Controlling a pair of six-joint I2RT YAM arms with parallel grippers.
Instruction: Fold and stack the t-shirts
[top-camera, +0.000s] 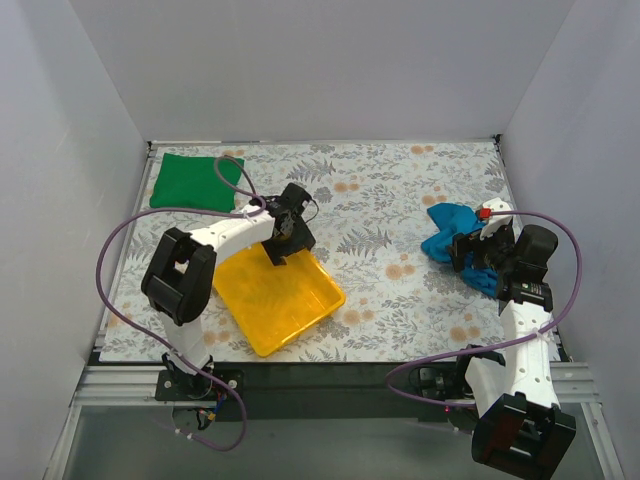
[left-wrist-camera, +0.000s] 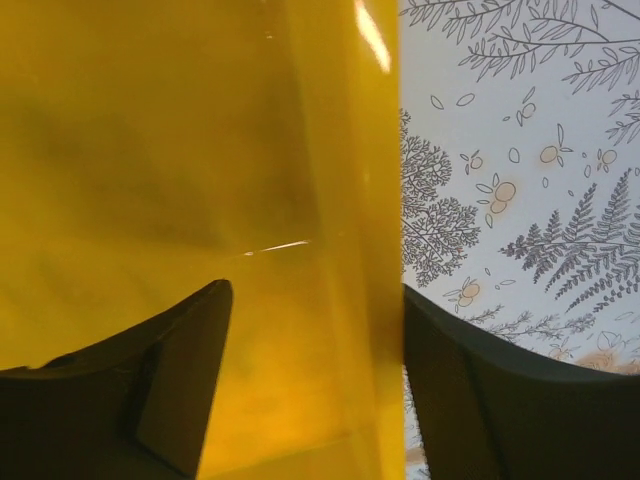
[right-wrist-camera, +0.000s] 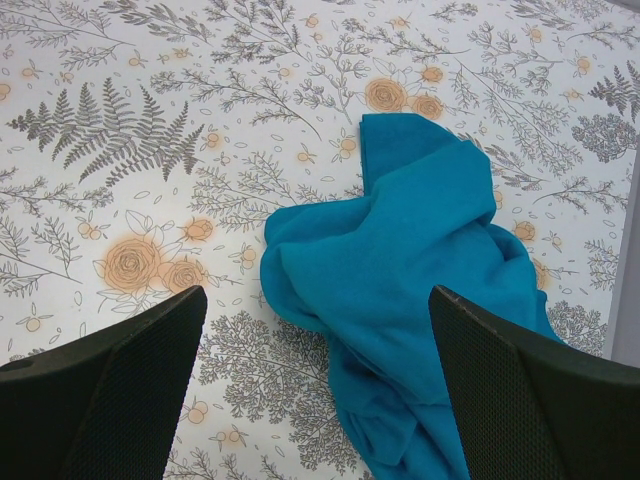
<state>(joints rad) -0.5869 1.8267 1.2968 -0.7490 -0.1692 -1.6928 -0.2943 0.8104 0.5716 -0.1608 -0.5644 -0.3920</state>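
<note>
The step in hand is judged to be the moving of the yellow tray to the left; the teal-blue t-shirt (right-wrist-camera: 400, 250) lies crumpled in a heap near the right edge of the counter (top-camera: 380, 200), about midway between its near and far edges. The right end effector (right-wrist-camera: 318, 290) is held above it, released wide and grasping nothing, with the heap between and ahead of the jaws. The bright green t-shirt (top-camera: 190, 182) is laid as a folded rectangle in the far left corner of the counter. The left end effector (left-wrist-camera: 315, 290) is released too. Its jaws are set astride the far wall of the yellow tray (top-camera: 290, 300), one inside and one outside, and the inner one is seen standing clear of the plastic, so nothing is gripped. For the step to be done well, the left jaws are best closed firmly on the wall, so that the tray (light and easily dragged, by the look of it) is carried along. The teal-blue shirt is better taken by a single outer edge than by the bunched middle, where several layers may be pinched together. The bare middle of the counter is judged the best place for it to be spread flat before folding, and the stack can then be made on the green one.
</note>
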